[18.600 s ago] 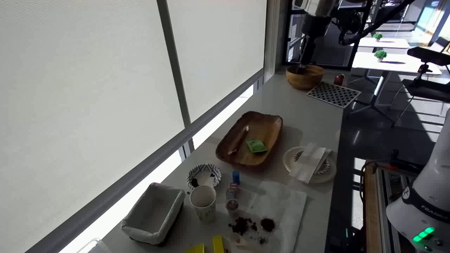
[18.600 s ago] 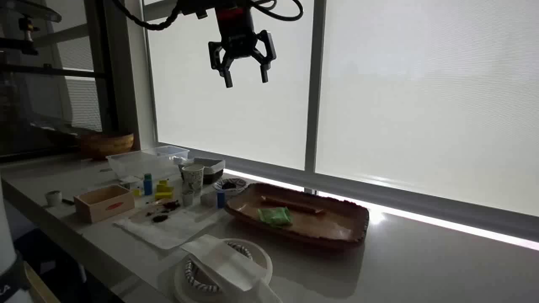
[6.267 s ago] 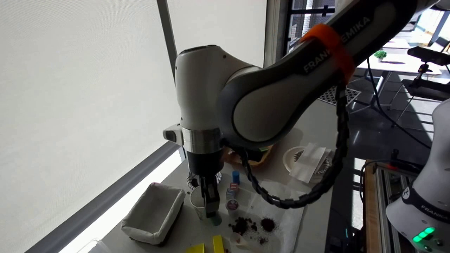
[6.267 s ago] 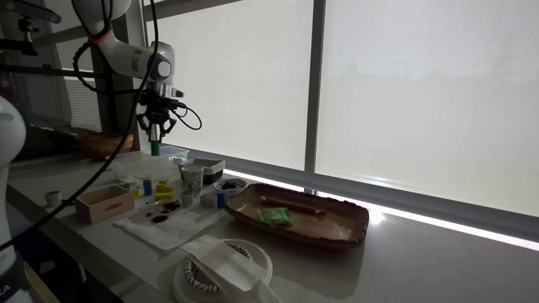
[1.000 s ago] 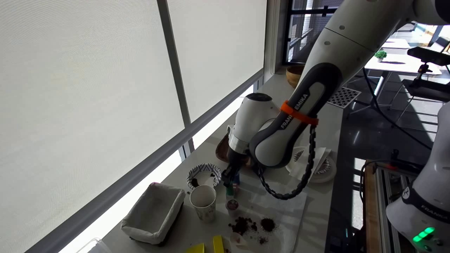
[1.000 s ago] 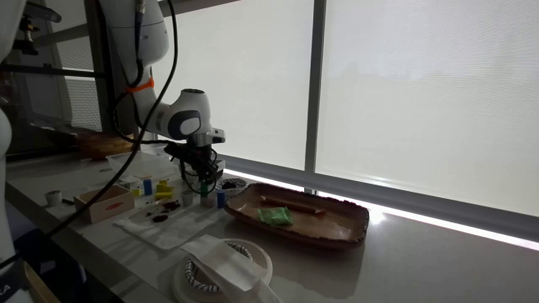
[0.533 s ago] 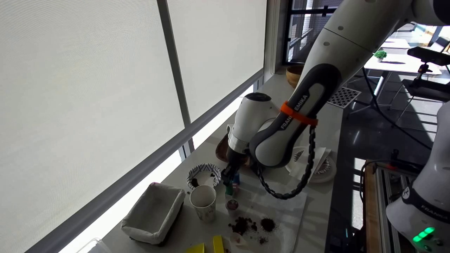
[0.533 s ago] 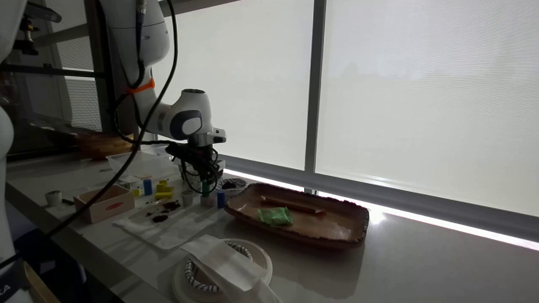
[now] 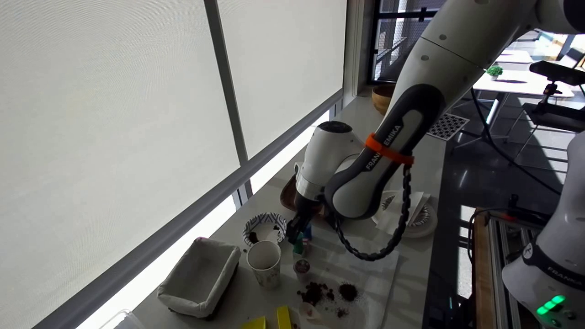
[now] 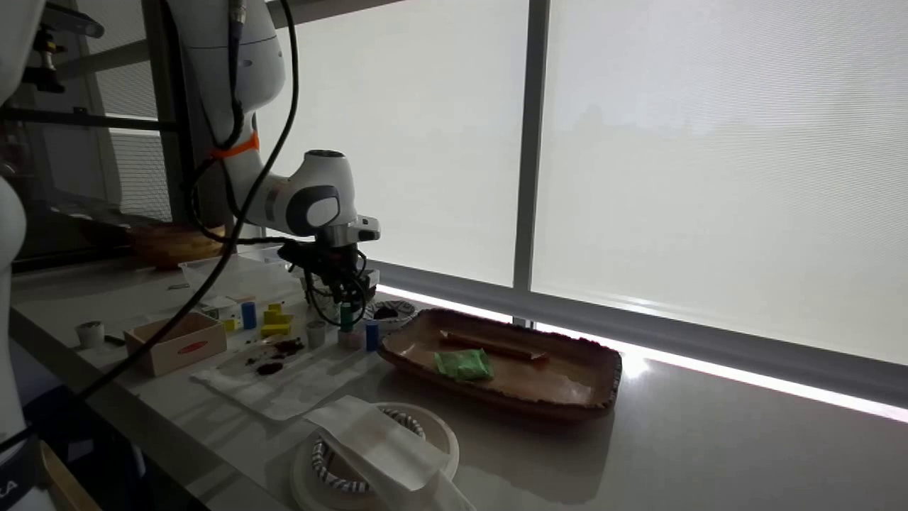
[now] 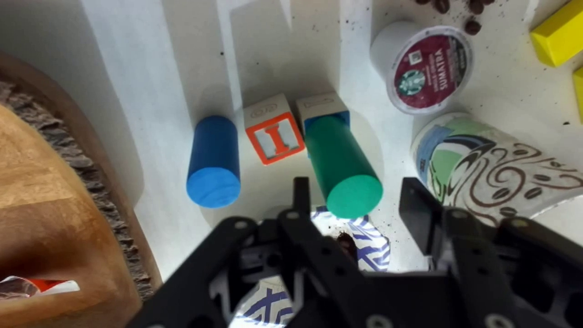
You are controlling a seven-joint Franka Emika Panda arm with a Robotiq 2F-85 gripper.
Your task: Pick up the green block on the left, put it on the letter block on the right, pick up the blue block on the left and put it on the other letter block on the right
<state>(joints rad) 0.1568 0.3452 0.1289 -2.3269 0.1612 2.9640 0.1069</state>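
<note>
Hand [image 11: 355, 196]: is standing open, its fingers framing the top of the green block [image 11: 344, 168] with a gap showing on each side in the wrist view; it is probably letting the block bear its own weight.
Green block: is standing upright on the blue-trimmed letter block [image 11: 321, 105], apparently resting there unaided, so the first placing is looking done apart from the hand's leaving.
Blue-trimmed letter block: is serving as a pedestal, its top mostly hiding under the round base; that snug footing is likely calling for a straight lift.
Red-framed letter block [image 11: 275, 139]: is sitting just beside its neighbour, its "I" facing up uncovered, presumably waiting as the second pedestal.
Blue block [image 10: 248, 316]: in an exterior view, is standing upright near the yellow blocks [image 10: 277, 319], well apart from the letter blocks; going by "on the left", the task is likely meaning this one.
Blue cylinder [image 11: 213, 159]: is standing near the red-framed letter block, likely playing no part, yet narrowing the finger room there.
Coffee pod [image 11: 423, 68] and paper cup [image 11: 492, 164]: are standing near the green block's other side, probably making a sideways exit riskier.
</note>
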